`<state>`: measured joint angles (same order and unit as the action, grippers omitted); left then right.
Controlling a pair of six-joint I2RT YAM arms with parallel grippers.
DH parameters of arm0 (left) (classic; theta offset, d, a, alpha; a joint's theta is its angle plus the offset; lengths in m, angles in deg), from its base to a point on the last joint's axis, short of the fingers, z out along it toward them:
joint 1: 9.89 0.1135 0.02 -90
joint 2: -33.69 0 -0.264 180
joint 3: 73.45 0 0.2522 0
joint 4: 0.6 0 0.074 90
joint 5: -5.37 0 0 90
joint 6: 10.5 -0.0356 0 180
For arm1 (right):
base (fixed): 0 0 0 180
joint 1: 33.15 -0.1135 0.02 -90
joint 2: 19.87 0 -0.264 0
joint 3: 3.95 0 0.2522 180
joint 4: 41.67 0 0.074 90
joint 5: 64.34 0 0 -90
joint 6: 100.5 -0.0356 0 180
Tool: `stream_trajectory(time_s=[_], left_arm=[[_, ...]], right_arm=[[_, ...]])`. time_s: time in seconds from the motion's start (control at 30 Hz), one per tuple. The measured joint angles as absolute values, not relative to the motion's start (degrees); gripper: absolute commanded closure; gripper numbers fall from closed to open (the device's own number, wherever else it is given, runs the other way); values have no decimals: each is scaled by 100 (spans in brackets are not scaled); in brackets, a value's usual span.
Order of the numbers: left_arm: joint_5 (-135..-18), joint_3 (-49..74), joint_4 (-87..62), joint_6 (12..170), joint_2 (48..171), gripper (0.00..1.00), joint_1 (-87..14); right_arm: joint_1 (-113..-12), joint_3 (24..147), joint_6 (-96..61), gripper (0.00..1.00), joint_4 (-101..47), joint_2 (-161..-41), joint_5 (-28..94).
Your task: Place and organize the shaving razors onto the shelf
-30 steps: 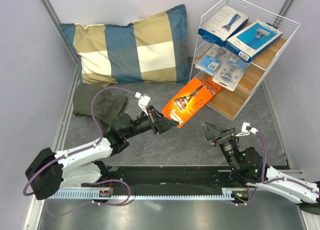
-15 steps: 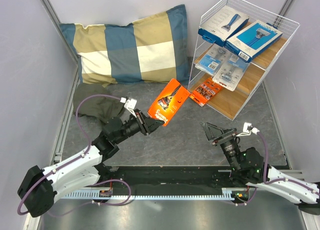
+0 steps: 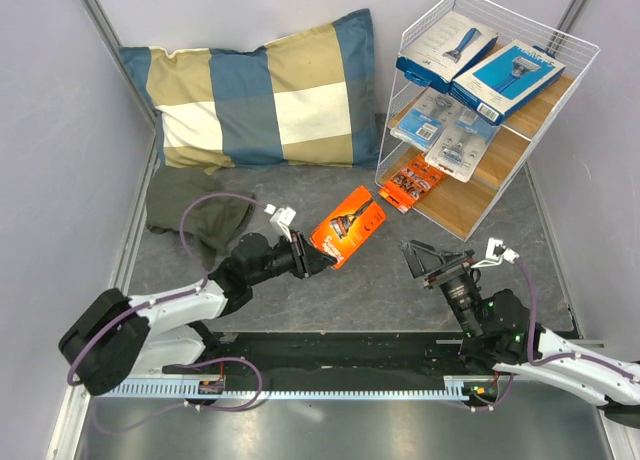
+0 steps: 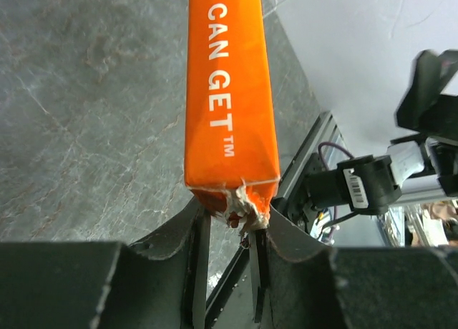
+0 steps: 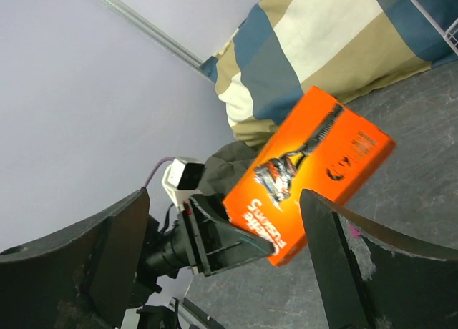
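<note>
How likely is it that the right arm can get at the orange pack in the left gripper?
Probably yes: the right gripper stands open and empty, facing the orange pack; nothing lies between them, though the left gripper holds it.

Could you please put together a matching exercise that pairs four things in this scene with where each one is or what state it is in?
Things:
1. blue razor boxes
2. clear blister packs
3. orange razor box
4. right hand

Places or states:
A. open, holding nothing
B. on the top board of the shelf
C. gripped at one end by the left hand
D. on the middle board of the shelf

Pairs: 1-B, 2-D, 3-C, 4-A.
</note>
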<state>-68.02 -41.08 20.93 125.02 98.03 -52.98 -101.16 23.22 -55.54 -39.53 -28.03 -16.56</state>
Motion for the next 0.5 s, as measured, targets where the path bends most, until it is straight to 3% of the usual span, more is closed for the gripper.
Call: stream_trajectory(time_s=[0.5], left_arm=[[-6147, -2604, 3424, 12832, 12428, 98, -5853]], right_arm=[[-10116, 2591, -5254, 6, -4208, -2919, -1455]])
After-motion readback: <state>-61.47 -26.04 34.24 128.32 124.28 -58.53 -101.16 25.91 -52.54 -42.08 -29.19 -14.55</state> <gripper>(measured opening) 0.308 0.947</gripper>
